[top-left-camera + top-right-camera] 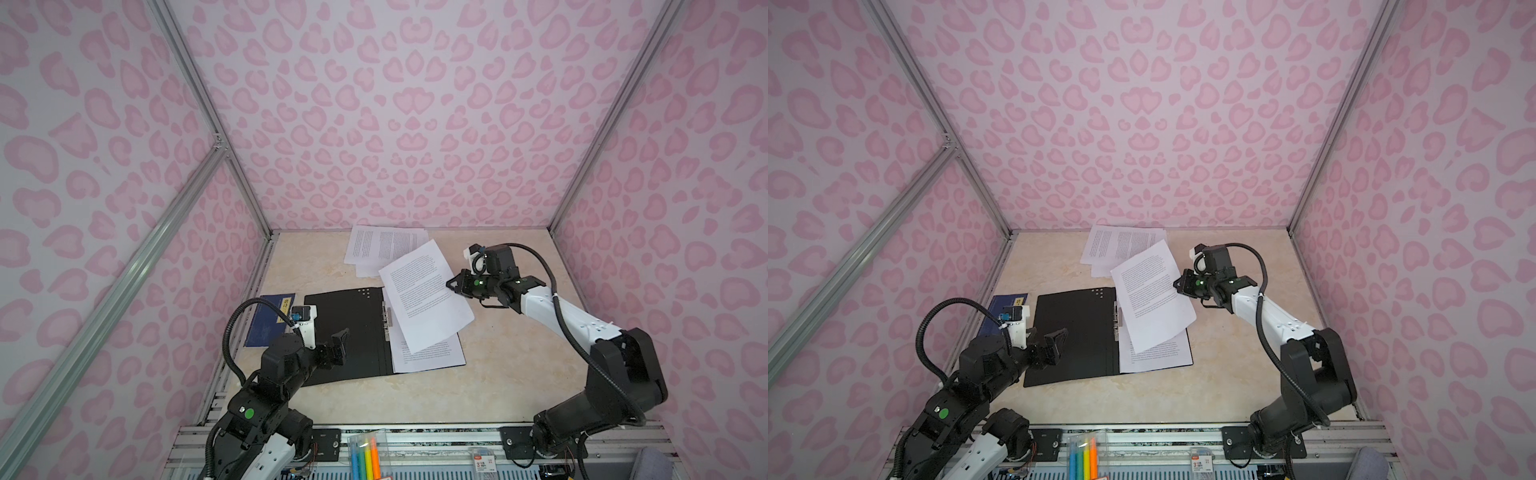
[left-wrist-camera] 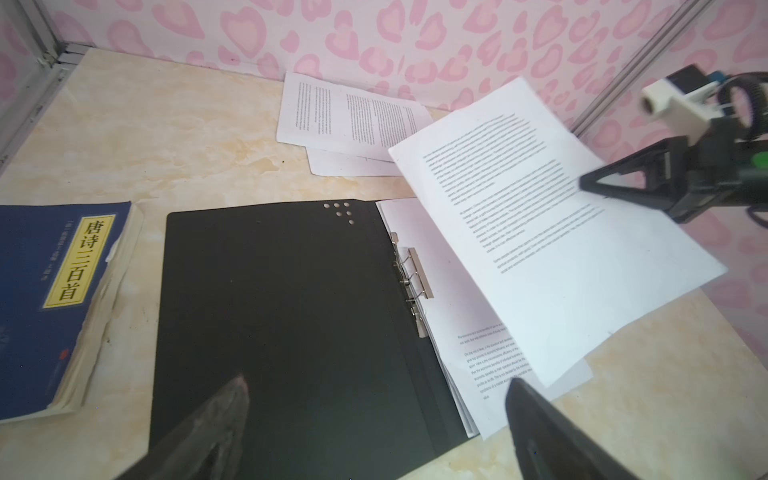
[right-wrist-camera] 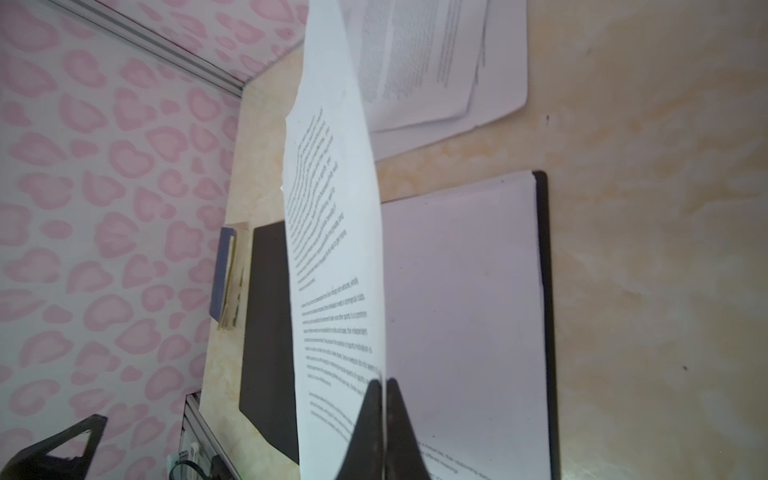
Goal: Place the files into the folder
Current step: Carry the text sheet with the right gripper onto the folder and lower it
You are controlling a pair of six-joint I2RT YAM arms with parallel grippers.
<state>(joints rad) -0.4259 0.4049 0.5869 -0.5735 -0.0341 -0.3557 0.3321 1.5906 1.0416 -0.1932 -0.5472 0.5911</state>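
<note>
The folder point(image 1: 345, 332) point(image 1: 1075, 332) point(image 2: 270, 311) lies open on the table, black inside up. Several files rest on its right half point(image 1: 432, 355) point(image 2: 478, 357) point(image 3: 461, 291). My right gripper point(image 1: 451, 286) point(image 1: 1177, 284) point(image 3: 384, 380) is shut on the edge of one printed sheet point(image 1: 424, 295) point(image 1: 1152, 295) point(image 2: 561, 232) point(image 3: 332, 249), held tilted in the air above that right half. More files lie in a loose pile point(image 1: 382, 245) point(image 1: 1121, 243) point(image 2: 345, 116) by the back wall. My left gripper point(image 1: 332, 338) point(image 1: 1046, 332) point(image 2: 378, 382) hovers open over the folder's near left part, holding nothing.
A dark blue booklet with a yellow label point(image 1: 270, 320) point(image 2: 62, 299) lies left of the folder, near the left wall. A metal clip point(image 2: 415, 278) sits along the folder's spine. A packet of coloured pens point(image 1: 365, 455) rests on the front rail. Pink patterned walls close in three sides.
</note>
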